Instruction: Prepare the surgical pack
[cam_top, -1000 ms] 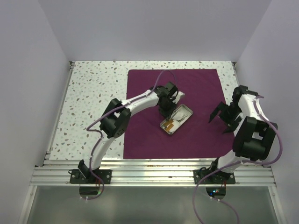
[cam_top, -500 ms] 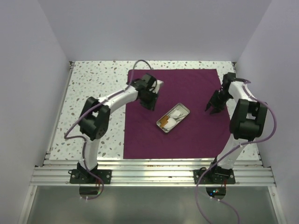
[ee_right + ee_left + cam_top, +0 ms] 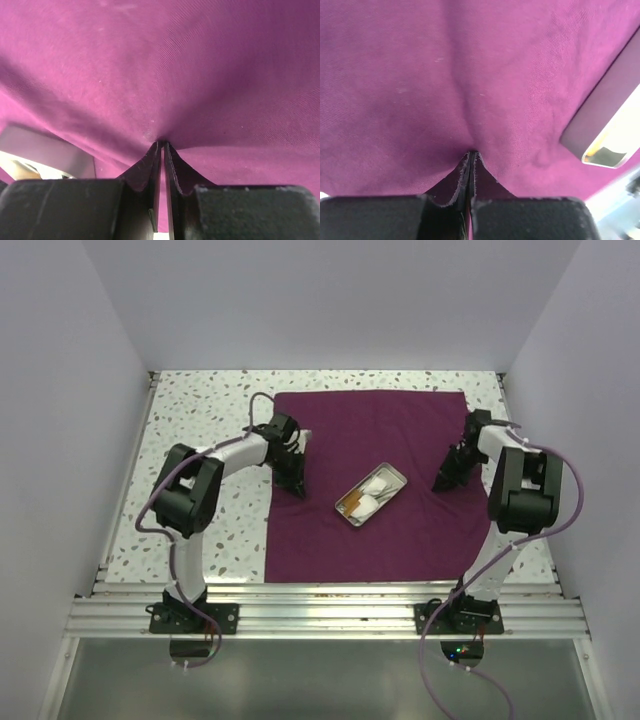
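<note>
At both sides of the dark purple square cloth (image 3: 400,535), left gripper (image 3: 471,156) and right gripper (image 3: 163,146) pinch its fabric; turning it flat on the table seems next

"What carried everything?"
"A white speckled table (image 3: 190,410)."
"And what lay directly on it?"
"A dark purple cloth (image 3: 400,540), spread over its right part; bare speckled top showed to the left."
</note>
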### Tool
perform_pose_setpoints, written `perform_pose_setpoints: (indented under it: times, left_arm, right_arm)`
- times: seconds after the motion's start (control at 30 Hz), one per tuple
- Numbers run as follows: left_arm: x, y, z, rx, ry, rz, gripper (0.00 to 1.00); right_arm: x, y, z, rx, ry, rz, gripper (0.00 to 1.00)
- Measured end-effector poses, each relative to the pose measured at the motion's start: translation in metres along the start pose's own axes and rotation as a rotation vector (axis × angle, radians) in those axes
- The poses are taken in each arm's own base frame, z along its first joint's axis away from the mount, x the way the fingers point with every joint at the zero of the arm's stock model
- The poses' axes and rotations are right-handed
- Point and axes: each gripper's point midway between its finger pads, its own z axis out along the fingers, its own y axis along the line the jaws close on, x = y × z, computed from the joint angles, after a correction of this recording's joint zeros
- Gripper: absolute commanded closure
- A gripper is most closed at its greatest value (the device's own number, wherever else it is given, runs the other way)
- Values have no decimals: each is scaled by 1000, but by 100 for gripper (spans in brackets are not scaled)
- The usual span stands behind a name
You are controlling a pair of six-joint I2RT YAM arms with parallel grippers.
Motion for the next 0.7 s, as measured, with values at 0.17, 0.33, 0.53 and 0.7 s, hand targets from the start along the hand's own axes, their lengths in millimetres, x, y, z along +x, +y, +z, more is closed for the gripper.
perform_pose_setpoints:
  times: [0.17, 0.33, 0.53, 0.7]
  left_arm:
    - [-21, 27, -4, 80, 17, -149, 93]
    - [-83, 90, -16, 59, -67, -265, 91]
    - [-148, 151, -28, -7, -183, -274, 87]
    - [-153, 163, -36, -90, -217, -232, 76]
  right_arm:
    - [52, 32, 8, -57, 64, -72, 88]
    - [111, 76, 17, -123, 188, -131, 87]
    - [135, 103, 20, -149, 293, -126, 87]
    - [107, 110, 12, -125, 234, -151, 85]
